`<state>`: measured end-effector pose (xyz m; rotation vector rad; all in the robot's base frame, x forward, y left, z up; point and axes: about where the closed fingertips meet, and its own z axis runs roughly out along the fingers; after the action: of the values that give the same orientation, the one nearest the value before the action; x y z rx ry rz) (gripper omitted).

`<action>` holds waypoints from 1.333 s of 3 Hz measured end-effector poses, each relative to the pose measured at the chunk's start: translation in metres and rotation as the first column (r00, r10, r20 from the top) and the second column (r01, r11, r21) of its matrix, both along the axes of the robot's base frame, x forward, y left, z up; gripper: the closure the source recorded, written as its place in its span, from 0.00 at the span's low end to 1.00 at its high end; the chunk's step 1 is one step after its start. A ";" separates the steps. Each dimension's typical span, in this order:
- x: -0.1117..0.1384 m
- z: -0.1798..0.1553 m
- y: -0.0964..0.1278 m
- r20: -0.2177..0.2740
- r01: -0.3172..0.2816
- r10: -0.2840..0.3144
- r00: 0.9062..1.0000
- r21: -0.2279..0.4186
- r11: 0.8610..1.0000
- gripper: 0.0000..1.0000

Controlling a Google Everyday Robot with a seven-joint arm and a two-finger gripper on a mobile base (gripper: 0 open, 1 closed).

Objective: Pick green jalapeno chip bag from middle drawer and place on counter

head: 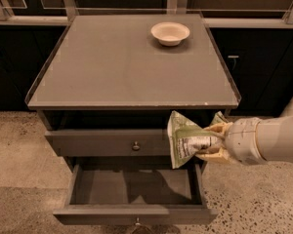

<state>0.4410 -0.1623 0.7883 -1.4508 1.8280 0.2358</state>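
The chip bag (188,141) gripped in mid-air, right of centre.
At lower centre-left I see the open drawer (134,214) pulled out beneath a closed drawer (107,143). Above them the counter (112,67) carries a bowl (170,33) at upper centre. The pale green chip bag hangs upright, overlapping the closed drawer's right end, just below the counter's front edge. My gripper (212,141) reaches in from the right edge, fingers clamped on the bag's right side.

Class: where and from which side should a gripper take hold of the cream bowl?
Pinch the cream bowl by its rim from above, probably: it sits upright, open-topped, on the counter. The gripper, in front of the upper drawer, is shut on the green jalapeno chip bag.
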 end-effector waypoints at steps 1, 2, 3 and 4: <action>0.001 0.006 0.001 0.026 -0.008 0.008 1.000 0.002 1.000 1.00; 0.013 0.051 -0.008 0.123 -0.023 0.031 0.992 -0.065 0.998 1.00; 0.046 0.100 -0.021 0.192 -0.040 0.062 0.979 -0.117 0.992 1.00; 0.094 0.130 -0.023 0.222 -0.089 0.116 0.968 -0.126 0.988 1.00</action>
<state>0.5348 -0.1856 0.9180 -1.5850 1.6041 0.0119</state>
